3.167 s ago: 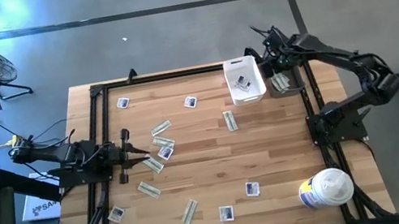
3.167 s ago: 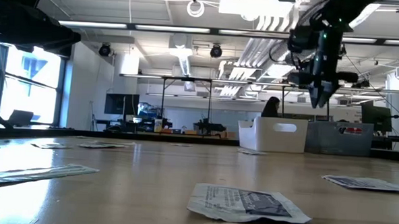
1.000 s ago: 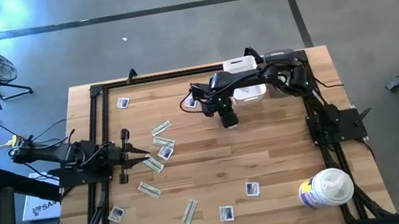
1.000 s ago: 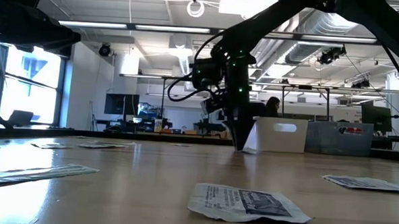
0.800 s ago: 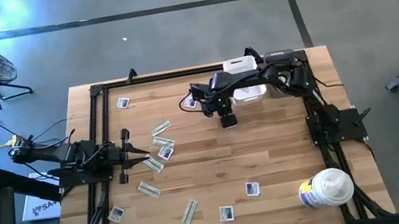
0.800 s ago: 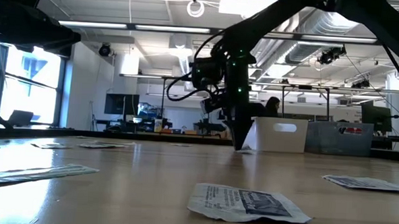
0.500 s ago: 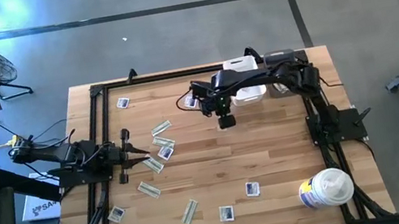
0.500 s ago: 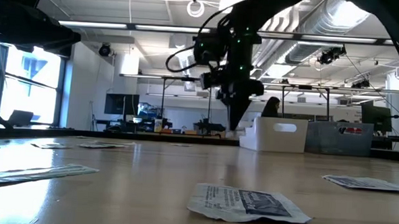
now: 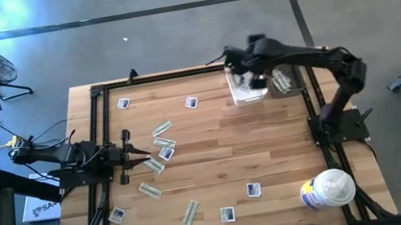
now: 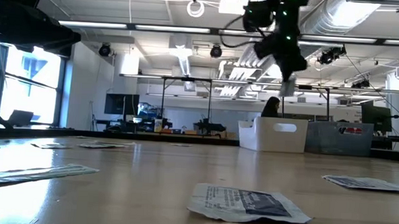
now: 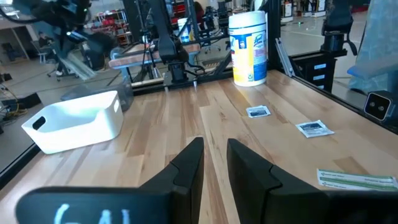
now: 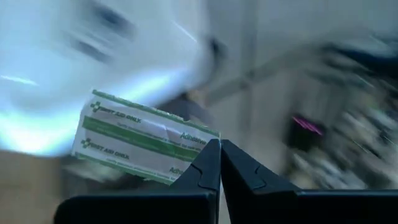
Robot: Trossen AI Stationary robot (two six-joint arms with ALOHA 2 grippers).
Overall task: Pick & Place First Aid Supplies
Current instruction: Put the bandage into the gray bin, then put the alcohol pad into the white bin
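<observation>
Right gripper (image 12: 219, 163) raised above the white bin (image 9: 245, 81) at the tabletop's (image 9: 273, 149) far right side, jaws pinching the end of a green-beige strip (image 12: 140, 138) printed "FIRST AID ONLY". In the low view, right gripper (image 10: 287, 76) high over the bin (image 10: 274, 135), strip (image 10: 287, 87) hanging from its tip. Left gripper (image 9: 135, 152) raised over the tabletop's left side, jaws slightly spread and holding nothing, fingers (image 11: 186, 171) pointing across the wood toward the bin (image 11: 76, 120) and canister (image 11: 249, 47). Remaining packets spread over the tabletop: strips (image 9: 160, 128) clustered just ahead of the left gripper, square white packets (image 9: 191, 102) near the far edge, more squares (image 9: 253, 190) and one strip (image 9: 191, 211) along the near edge. One square packet (image 10: 248, 201) closest to the low camera. Canister (image 9: 327, 188) upright at the near right corner.
</observation>
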